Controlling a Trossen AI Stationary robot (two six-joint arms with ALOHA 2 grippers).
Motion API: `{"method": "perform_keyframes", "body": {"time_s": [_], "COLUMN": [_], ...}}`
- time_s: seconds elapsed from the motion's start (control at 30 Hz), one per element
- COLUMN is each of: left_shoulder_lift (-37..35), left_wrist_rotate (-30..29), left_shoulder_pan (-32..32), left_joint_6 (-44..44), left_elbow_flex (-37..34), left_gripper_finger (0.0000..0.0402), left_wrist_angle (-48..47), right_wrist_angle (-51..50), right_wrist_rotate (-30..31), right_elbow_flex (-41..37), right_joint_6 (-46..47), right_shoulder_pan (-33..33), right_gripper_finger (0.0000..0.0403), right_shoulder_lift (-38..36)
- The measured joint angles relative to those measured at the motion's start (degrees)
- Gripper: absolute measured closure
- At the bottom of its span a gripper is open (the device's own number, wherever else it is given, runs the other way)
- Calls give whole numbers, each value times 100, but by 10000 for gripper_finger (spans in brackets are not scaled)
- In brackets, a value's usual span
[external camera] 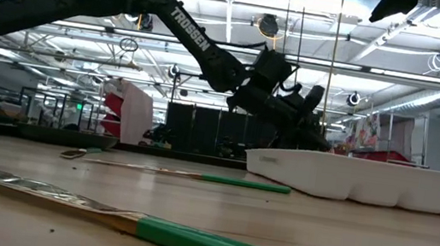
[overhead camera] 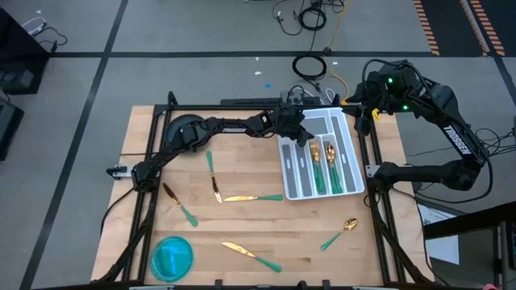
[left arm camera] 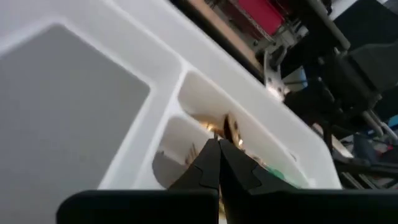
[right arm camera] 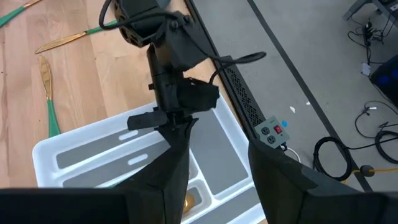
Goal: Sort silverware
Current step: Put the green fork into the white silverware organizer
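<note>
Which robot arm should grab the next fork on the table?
Probably the left. Its end effector hovers over the white tray, beside the loose silverware. The right end effector is over the tray's far end.

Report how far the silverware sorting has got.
Done: a few gold-and-green pieces lie in the slots of the white tray. In hand: the left gripper hovers over the tray's far end, fingers together, nothing visibly held; the right gripper waits open beside the tray. Left: five pieces lie loose on the table, among them a knife, a spoon and a fork.
</note>
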Motion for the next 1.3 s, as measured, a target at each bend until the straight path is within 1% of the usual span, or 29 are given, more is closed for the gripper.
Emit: {"method": "perform_keyframes", "body": {"time_s": [0.2,0.27,0.53,0.63,0.8,1.0,1.1,1.3], "left_shoulder_lift": [-226,-239,-308,-308,-300,-308,-307,-37], "left_wrist_rotate": [-86,-208,-345,-344,-484,-527,-681,-655], "left_shoulder_pan": [-39,-87,-341,-343,-329,-303,-303,-303], "left_joint_6": [42,40,-65,-169,-56,-131,-133,-166], "left_elbow_flex": [24,22,35,-38,-245,-549,-632,-636], "left_gripper_finger": [401,401,401,401,401,401,401,402], "left_wrist_angle": [62,116,237,496,547,1376,1377,1634], "right_wrist_angle": [-1,-2,-4,-7,-7,-8,-9,-9], "right_wrist_rotate": [0,0,-2,0,-2,-2,-2,-4], "right_elbow_flex": [0,0,0,0,0,0,0,0], "right_joint_6": [13,13,33,54,56,56,56,56], "right_shoulder_pan": [-2,-2,-2,-2,-2,-2,-2,-2], "right_gripper_finger": [243,243,243,243,243,243,243,243], "right_shoulder_lift": [2,2,2,2,2,2,2,2]}}
